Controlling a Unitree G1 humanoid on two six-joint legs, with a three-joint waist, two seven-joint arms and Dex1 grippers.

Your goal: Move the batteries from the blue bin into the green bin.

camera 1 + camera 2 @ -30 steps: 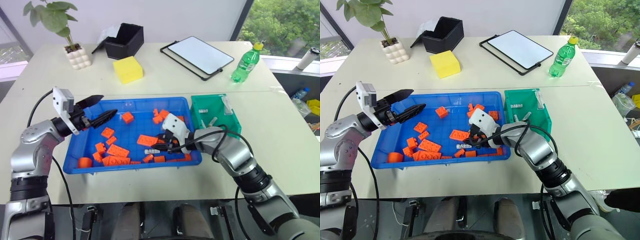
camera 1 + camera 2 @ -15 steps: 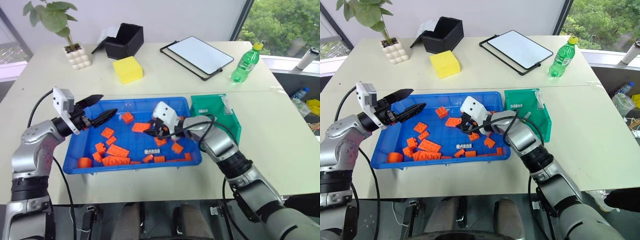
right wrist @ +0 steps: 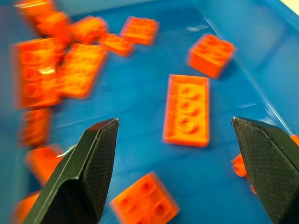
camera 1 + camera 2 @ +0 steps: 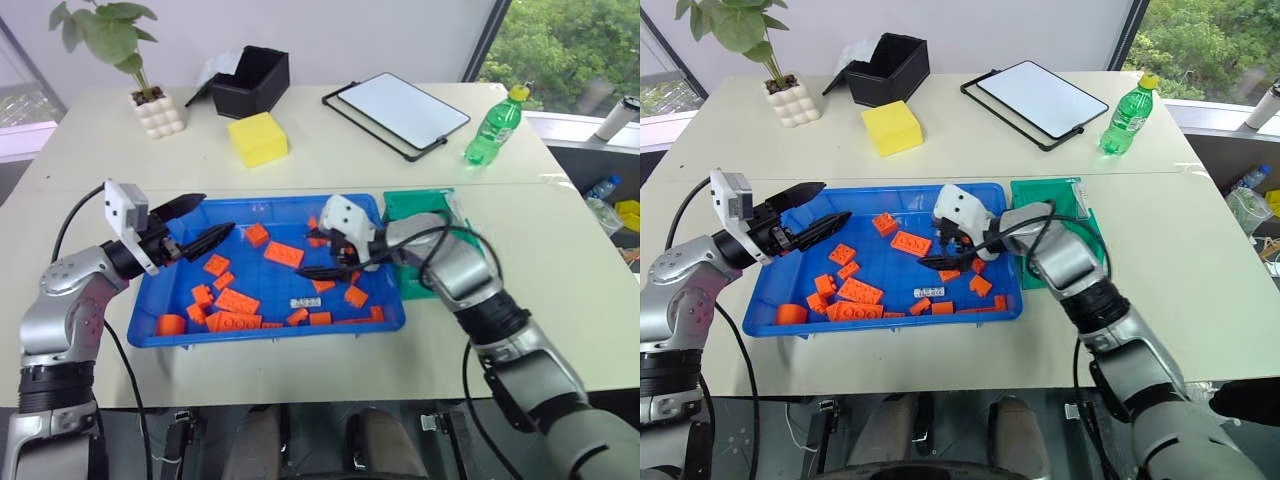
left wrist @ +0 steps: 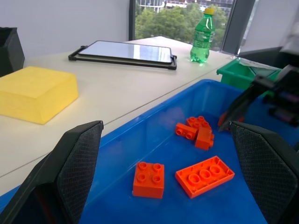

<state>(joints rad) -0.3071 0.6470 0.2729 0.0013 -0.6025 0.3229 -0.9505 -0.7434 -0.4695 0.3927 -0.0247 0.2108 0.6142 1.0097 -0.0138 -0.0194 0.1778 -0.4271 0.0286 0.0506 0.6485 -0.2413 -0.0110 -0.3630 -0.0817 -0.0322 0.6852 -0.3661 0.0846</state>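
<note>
Over the blue bin, your right pincer hangs spread and empty above orange bricks; one battery lies nearby on its floor. Left pincer spread at the left end. Green bin alongside.

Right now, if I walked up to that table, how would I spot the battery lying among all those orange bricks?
Find the big blue tray in the middle of the table. Look near its front edge, a little right of centre, just below the robot's right gripper. The battery is the one small whitish cylinder lying flat there, while everything around it is an orange brick.
</note>
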